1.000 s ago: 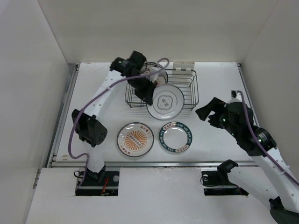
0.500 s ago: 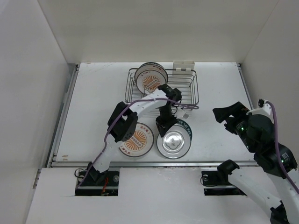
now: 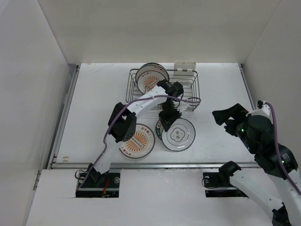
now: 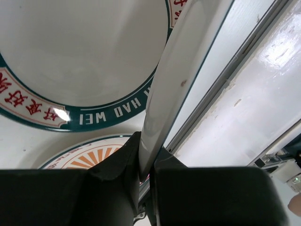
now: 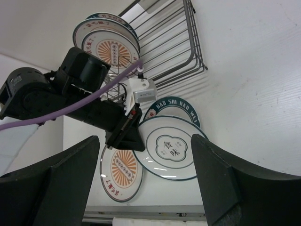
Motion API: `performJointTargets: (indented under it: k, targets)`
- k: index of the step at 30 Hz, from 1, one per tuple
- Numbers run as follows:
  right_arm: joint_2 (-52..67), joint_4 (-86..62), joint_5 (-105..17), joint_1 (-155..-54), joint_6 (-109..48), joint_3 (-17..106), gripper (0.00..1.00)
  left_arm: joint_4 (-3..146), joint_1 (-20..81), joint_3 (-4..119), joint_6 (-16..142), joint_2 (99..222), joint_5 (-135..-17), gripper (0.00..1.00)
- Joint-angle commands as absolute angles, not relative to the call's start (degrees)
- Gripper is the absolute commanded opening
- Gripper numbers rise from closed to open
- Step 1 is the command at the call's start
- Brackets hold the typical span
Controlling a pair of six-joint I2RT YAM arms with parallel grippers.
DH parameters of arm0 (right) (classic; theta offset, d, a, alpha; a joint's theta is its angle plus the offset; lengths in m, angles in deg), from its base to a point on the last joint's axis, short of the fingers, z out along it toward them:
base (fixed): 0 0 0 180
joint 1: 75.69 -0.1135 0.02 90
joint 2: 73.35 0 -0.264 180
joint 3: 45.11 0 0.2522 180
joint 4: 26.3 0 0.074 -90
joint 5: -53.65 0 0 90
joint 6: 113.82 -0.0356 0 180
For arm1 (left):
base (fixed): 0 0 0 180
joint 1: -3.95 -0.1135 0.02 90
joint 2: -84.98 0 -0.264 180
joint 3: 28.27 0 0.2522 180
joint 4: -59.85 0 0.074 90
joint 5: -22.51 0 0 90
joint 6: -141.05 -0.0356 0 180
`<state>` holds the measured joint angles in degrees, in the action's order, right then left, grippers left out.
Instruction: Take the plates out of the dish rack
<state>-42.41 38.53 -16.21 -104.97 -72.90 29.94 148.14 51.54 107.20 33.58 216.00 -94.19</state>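
Clamping a plate (image 4: 175,89) by its rim, the left pincer (image 4: 146,174) shows this wrist-side and from above.

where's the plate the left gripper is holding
Top view: the round white teal-edged plate is mid-table, just in front of the dark wire dish rack, gripped at its left rim by the left gripper, overlapping a teal-banded plate.

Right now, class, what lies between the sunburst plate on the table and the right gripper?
In the top view: the white plate held by the left gripper, partly covering a teal lettered plate.
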Motion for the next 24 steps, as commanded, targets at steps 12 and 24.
performJointTargets:
  k: [12,24]
  targets:
    - [-40.1,38.0,-18.8,-104.7,-71.9,30.2,0.84,150.3,43.8,113.0,34.0,209.2,-101.1,0.00]
    - [-39.6,38.0,-19.3,-104.7,-70.8,29.6,0.84,135.8,42.7,105.6,36.4,202.8,-81.2,0.00]
